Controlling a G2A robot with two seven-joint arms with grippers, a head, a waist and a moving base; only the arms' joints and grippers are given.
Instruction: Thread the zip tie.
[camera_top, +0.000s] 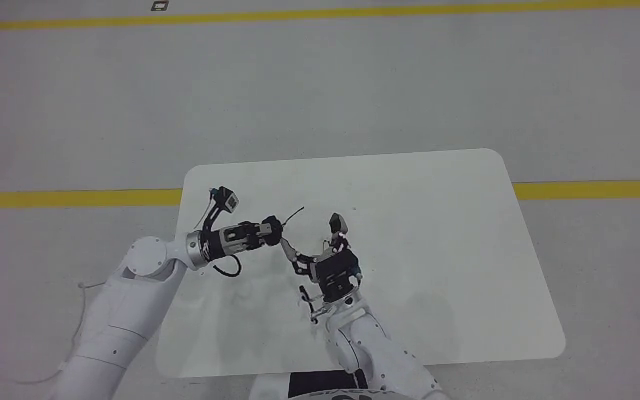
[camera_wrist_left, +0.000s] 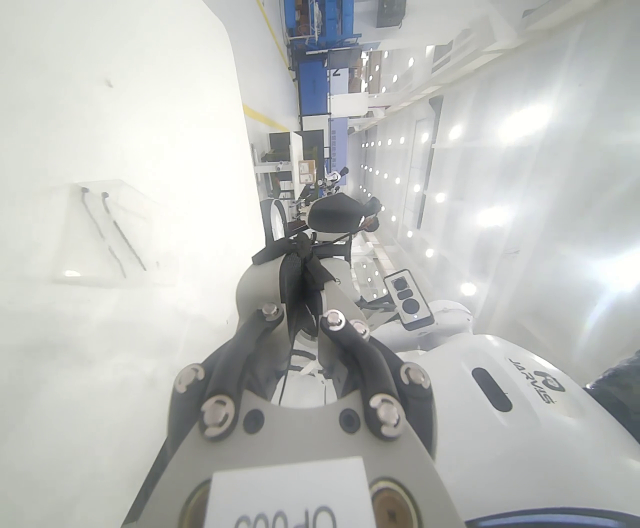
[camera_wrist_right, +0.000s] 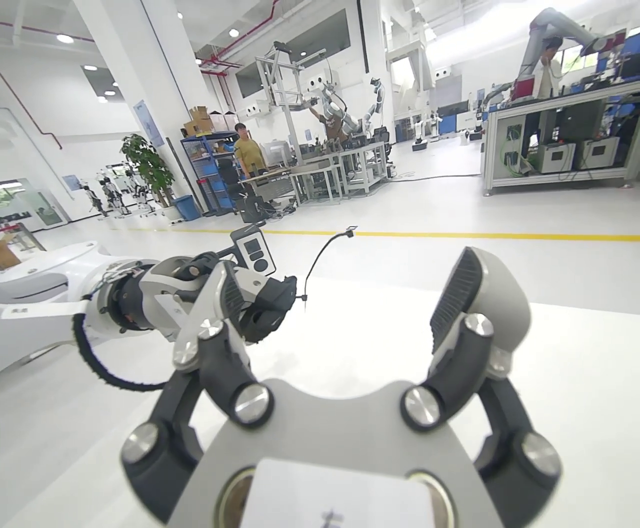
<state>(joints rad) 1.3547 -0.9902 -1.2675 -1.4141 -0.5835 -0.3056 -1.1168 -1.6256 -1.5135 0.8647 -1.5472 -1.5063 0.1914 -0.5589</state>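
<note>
Centre of the top view: the left gripper (camera_top: 276, 229) pinches a black zip tie (camera_top: 293, 216), whose free length slants toward the upper right. The right gripper (camera_top: 319, 243), fingers spread wide and holding nothing, sits just right of the tie, well placed to catch that end.

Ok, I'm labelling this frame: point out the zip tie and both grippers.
zip tie (camera_wrist_right: 351, 230): right wrist view, on the head at its free end.
left gripper (camera_wrist_left: 300, 250): left wrist view, where its fingertips meet on the tie.
right gripper (camera_wrist_right: 347, 260): right wrist view, in the gap between its open fingertips.
</note>
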